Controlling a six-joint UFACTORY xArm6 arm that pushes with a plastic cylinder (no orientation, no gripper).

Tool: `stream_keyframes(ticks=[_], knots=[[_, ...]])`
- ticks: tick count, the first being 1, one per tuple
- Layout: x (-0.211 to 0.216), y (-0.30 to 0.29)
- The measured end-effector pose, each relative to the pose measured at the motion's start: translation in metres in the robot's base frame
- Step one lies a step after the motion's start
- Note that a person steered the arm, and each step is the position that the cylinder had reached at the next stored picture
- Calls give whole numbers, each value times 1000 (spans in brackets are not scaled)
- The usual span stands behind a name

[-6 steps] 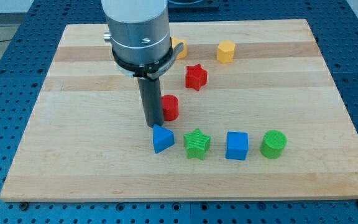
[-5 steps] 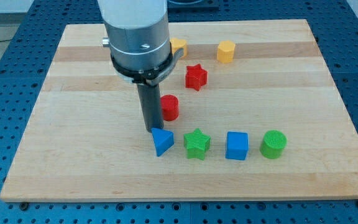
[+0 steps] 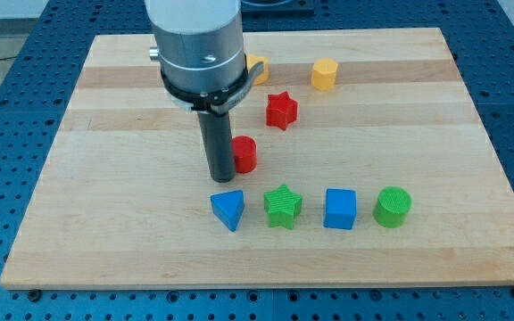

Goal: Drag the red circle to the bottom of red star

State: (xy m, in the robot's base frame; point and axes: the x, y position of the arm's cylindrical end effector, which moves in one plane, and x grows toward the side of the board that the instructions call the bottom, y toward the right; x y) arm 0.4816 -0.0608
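The red circle [image 3: 244,153] is a short red cylinder near the board's middle. The red star [image 3: 281,110] lies up and to the right of it. My tip [image 3: 219,177] is at the end of the dark rod, touching the red circle's left side. The blue triangle [image 3: 228,209] lies just below my tip, apart from it.
A green star [image 3: 282,206], a blue cube [image 3: 340,209] and a green circle [image 3: 392,206] form a row right of the blue triangle. A yellow block [image 3: 325,73] sits near the view's top; another yellow block [image 3: 257,65] is partly hidden behind the arm. The wooden board [image 3: 105,178] rests on a blue pegboard table.
My tip has stayed in about the same place beside the red circle. The blue triangle has shifted down and left and turned. The red circle has barely moved.
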Motion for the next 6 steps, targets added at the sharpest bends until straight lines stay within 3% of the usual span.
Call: stream_keyframes(ticks=[6], knots=[[-42,15]])
